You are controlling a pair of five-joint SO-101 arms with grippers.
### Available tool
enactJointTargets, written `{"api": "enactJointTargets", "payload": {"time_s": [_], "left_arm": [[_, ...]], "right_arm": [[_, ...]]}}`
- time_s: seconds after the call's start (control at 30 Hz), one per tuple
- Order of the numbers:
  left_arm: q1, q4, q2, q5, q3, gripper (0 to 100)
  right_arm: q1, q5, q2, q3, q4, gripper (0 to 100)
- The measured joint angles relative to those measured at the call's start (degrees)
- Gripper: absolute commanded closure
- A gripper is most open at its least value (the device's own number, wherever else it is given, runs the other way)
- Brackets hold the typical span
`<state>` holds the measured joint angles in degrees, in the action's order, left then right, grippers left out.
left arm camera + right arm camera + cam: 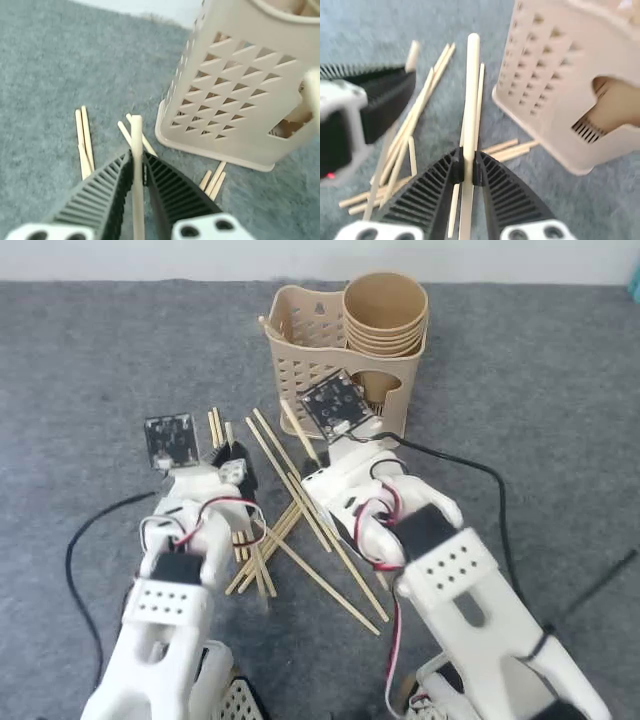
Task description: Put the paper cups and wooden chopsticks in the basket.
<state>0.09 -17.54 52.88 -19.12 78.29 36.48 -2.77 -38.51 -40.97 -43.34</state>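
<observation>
The grey worktop [90, 360] carries everything. On it the beige slotted basket [300, 355] stands upright, and the rest is placed from it.

Inside the basket, at the end nearer the right arm, a nested stack of paper cups [385, 305] stands mouth up, with its rims above the basket's rim. The basket wall hides the lower part of the stack, apart from a patch seen through the cut-out in the front wall. The rims sit too close together to count. A thin stick end [264, 324] pokes up at the basket's opposite corner, and I cannot tell whether it is inside.

The right hand [468, 161] is just in front of the basket, pinched down to a stick's width on a chopstick [470, 90] whose free end points toward the front wall. The left hand [136, 159] is in front of the basket's stick-end corner, farther off, and is likewise nipped tight on a second chopstick [136, 135].

In the high view each arm's camera board sits beside its fingers.

Loose chopsticks [320, 540] lie criss-crossed on the worktop in front of the basket, partly covered by the arms. A side-by-side pair [82, 137] lies beyond the left hand, away from the basket.
</observation>
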Motion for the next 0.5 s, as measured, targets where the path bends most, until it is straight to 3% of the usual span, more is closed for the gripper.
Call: {"api": "enactJointTargets", "payload": {"time_s": [0.27,0.5], "left_arm": [[-3.3,13.8,2.4,7.4,7.8,99],[-3.4,15.0,2.4,9.8,8.1,99]], "right_arm": [[-1.1,0.1,-2.5,0.0,17.3,99.1],[-1.0,0.1,-1.3,0.0,40.2,99.1]]}}
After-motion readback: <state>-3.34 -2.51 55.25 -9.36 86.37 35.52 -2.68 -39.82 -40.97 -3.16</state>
